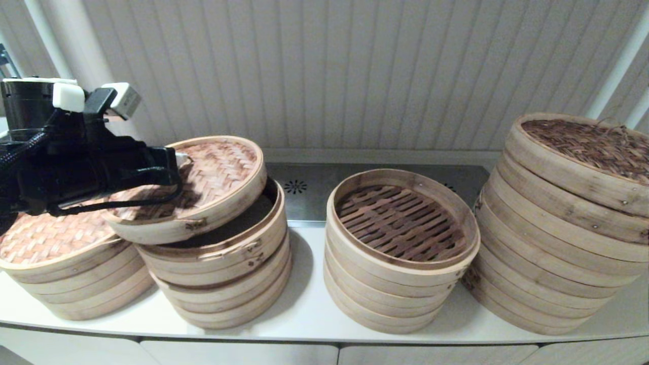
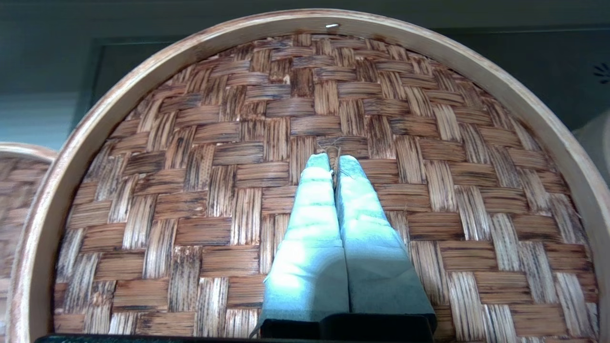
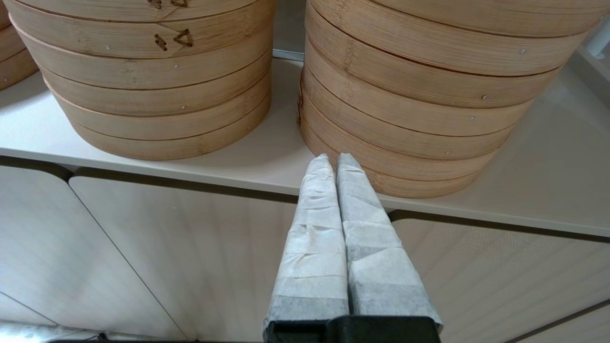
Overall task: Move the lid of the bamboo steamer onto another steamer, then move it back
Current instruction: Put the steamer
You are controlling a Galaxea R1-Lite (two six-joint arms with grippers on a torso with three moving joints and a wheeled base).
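Left gripper [image 2: 333, 159] is clenched on the small fibre loop handle [image 2: 332, 153] at the centre of the woven bamboo steamer lid [image 1: 203, 185], its padded fingers [image 2: 310, 228] pressed together around the loop. In the head view the lid hangs tilted, its left edge lower, above the second steamer stack from the left [image 1: 228, 263], whose top basket is open and dark inside; whether the lid's lower edge touches that basket cannot be told. The black left arm covers the lid's left part and crosses above the far-left stack [image 1: 66, 268], which carries its own woven lid.

On the white counter [image 1: 304, 309], the third stack [image 1: 400, 253] stands uncovered, its slatted bamboo floor bare. The tall stack at far right [image 1: 563, 223] leans slightly and wears a darker woven lid [image 1: 593, 144]. A steel panel with a small vent [image 1: 295, 186] lies behind the middle stacks.

Only the right wrist view shows the right gripper [image 3: 332, 159]: parked low before the cabinet front [image 3: 190, 247], fingertips above the counter edge, wrapped fingers pressed together on nothing, pointing between two stacks. Only the left wrist view reveals the grip on the loop.
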